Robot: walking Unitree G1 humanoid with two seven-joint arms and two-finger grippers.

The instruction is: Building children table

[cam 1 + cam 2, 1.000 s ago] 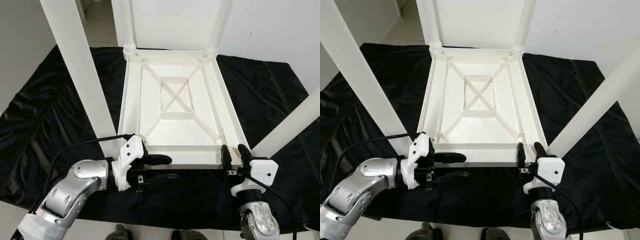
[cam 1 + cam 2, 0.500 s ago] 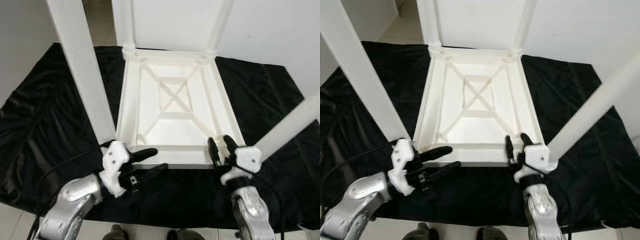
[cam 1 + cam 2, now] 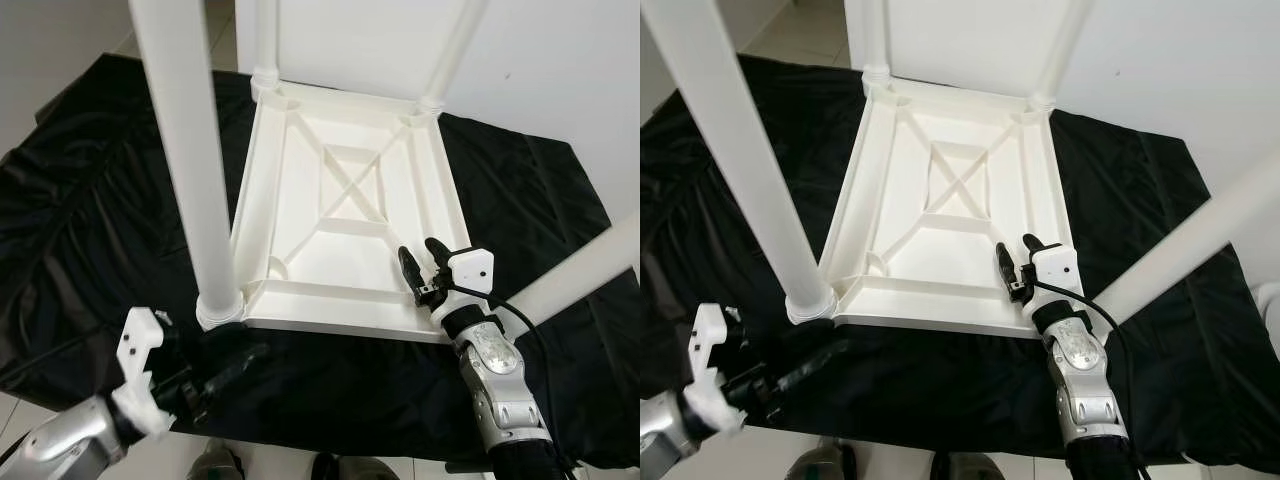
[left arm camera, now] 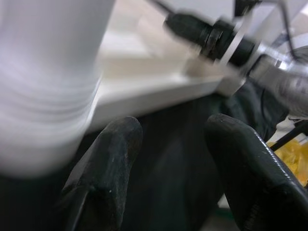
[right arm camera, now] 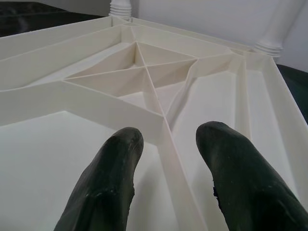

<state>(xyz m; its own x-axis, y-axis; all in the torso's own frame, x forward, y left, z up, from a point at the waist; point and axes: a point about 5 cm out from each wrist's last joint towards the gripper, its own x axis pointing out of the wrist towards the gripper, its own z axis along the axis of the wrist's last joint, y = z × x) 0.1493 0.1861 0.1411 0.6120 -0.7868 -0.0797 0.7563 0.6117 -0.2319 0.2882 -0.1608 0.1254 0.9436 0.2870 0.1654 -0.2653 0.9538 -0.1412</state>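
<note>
A white plastic children's table [image 3: 345, 215] lies upside down on a black cloth, with its four legs pointing up. The near-left leg [image 3: 195, 170] stands in its corner socket, and the near-right leg [image 3: 580, 275] slants off to the right. My left gripper [image 3: 240, 352] is open, low over the cloth, just in front of the near-left leg's base. Its fingers [image 4: 103, 168] hold nothing. My right gripper [image 3: 422, 262] is open above the ribbed underside, inside the near-right corner. In the right wrist view a rib [image 5: 168, 144] runs between its fingers [image 5: 108, 183].
The black cloth [image 3: 90, 200] spreads wide around the table. A white wall [image 3: 540, 60] rises behind and to the right. The two far legs [image 3: 265, 40] stand against it. Pale floor [image 3: 20, 420] shows at the near left. My feet [image 3: 215, 462] are at the cloth's front edge.
The view has tilted and shifted. My left gripper drew back and down from the table's near edge. My right gripper moved forward over the near rim onto the underside.
</note>
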